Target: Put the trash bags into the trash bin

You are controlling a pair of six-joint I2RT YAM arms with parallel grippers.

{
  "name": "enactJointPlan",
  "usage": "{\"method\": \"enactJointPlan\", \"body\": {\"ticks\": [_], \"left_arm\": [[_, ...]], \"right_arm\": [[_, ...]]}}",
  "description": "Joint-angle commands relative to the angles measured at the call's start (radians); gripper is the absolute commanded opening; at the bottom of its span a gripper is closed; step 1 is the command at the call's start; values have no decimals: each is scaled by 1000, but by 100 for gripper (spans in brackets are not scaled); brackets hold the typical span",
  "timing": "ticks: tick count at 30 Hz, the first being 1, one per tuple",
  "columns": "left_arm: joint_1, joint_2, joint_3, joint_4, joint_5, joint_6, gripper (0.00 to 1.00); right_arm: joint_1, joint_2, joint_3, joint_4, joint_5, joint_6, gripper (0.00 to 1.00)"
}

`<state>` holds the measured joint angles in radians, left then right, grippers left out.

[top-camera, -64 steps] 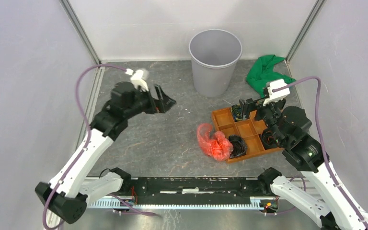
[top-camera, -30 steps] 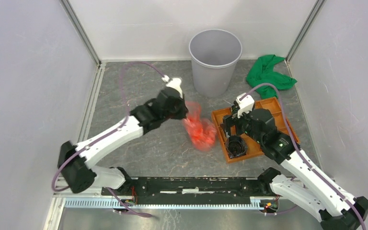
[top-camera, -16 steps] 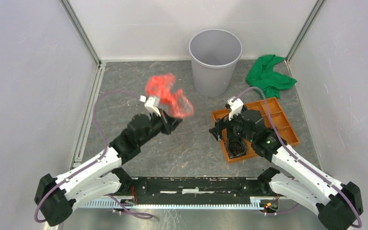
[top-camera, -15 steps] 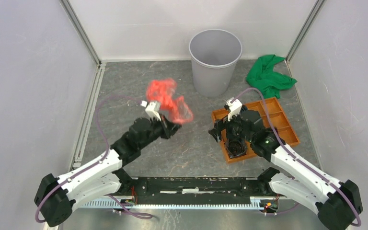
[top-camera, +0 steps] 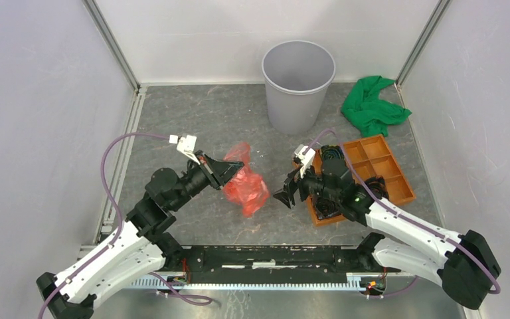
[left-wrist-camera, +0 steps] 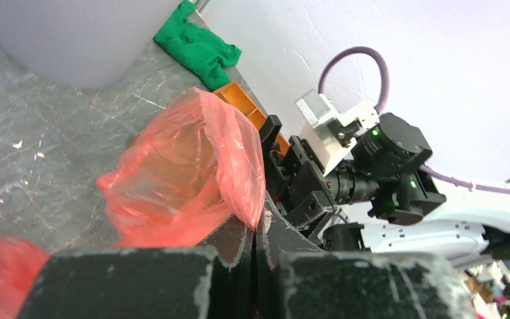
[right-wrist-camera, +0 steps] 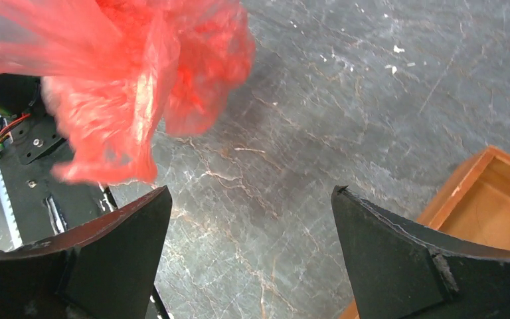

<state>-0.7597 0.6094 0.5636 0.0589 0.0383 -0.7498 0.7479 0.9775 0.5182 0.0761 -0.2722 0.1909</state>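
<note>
On my top view the left arm (top-camera: pixel 139 232) reaches toward mid-bench, and the left jaws are pressed tight together on one edge of the trash bag (top-camera: pixel 246 187); my left wrist camera shows the red film (left-wrist-camera: pixel 186 173) pinched between them and billowing out beyond. The bag hangs bunched and wrinkled between the two arms, over the grey bench (top-camera: pixel 192 119); I cannot tell whether its lowest fold touches the surface. The right arm (top-camera: pixel 398 222) faces the bag, its right jaws spread wide with nothing between them, the film (right-wrist-camera: pixel 126 86) just ahead of them. The trash bin (top-camera: pixel 295 109) stands upright at the far side, well apart from the bag, with the green cloth (top-camera: pixel 370 106) to its right. The orange tray (top-camera: pixel 378 163) lies beside the right arm.
</note>
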Motion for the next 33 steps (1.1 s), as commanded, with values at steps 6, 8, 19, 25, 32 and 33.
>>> {"method": "enactJointPlan", "body": {"ticks": [6,8,19,25,32,33], "left_arm": [[-3,76,159,-167,305,279,2],[-3,104,181,-198,350,313,2],[-3,222,249,-191,522,351,2],[-3,243,296,-259,553,400,2],[-3,240,361,-379,219,393,2],[-3,245,382,-424,86,381,2]], "right_arm": [[-17,-57,176,-11,10,-175,98],[-29,-72,206,-49,8,-212,98],[-18,-30,125,119,-393,-232,98],[-10,24,89,198,-398,-223,78],[-8,-8,94,218,-248,-102,11],[-9,-29,113,178,-176,-110,3]]}}
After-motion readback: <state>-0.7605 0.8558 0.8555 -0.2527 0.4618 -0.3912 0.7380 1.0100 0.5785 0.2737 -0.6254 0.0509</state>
